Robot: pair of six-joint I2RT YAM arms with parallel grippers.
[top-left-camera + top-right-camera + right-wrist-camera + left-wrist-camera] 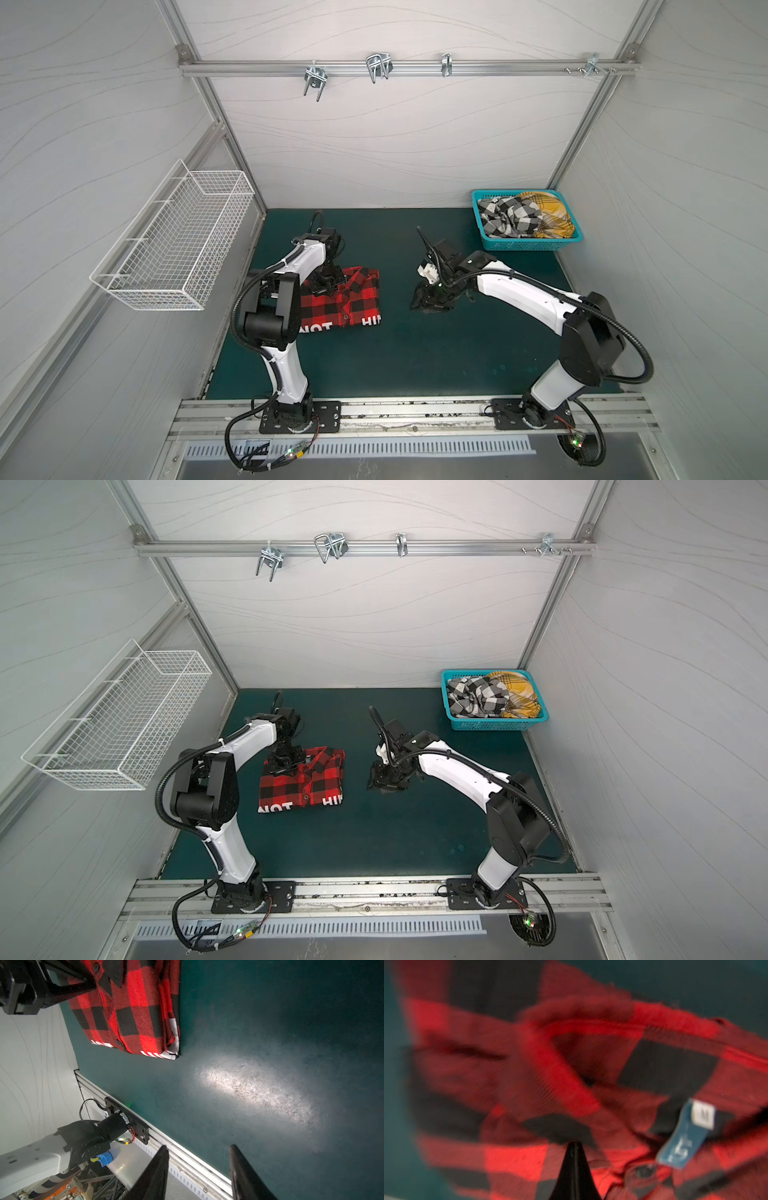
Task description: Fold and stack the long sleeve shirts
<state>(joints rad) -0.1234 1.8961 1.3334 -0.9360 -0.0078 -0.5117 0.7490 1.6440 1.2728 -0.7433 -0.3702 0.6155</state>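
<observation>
The red-and-black shirt [357, 301] [318, 785] lies folded on the green mat at left centre, white lettering along its near edge. My left gripper [326, 286] [283, 766] is shut just above its collar; in the left wrist view the fingertips [574, 1145] are pressed together with no cloth between them, beside the blue neck label [683, 1142]. My right gripper [419, 300] [376, 781] [199, 1146] hangs open over bare mat to the right of that shirt [135, 1012], holding nothing. The black-and-white shirt [509, 216] and the yellow plaid shirt [550, 216] lie crumpled in the basket.
The teal basket [523, 246] [490, 726] stands at the mat's back right corner. A white wire basket [174, 245] hangs on the left wall. Metal hooks [376, 66] sit on the rail across the back wall. The aluminium rail [415, 409] runs along the mat's front edge.
</observation>
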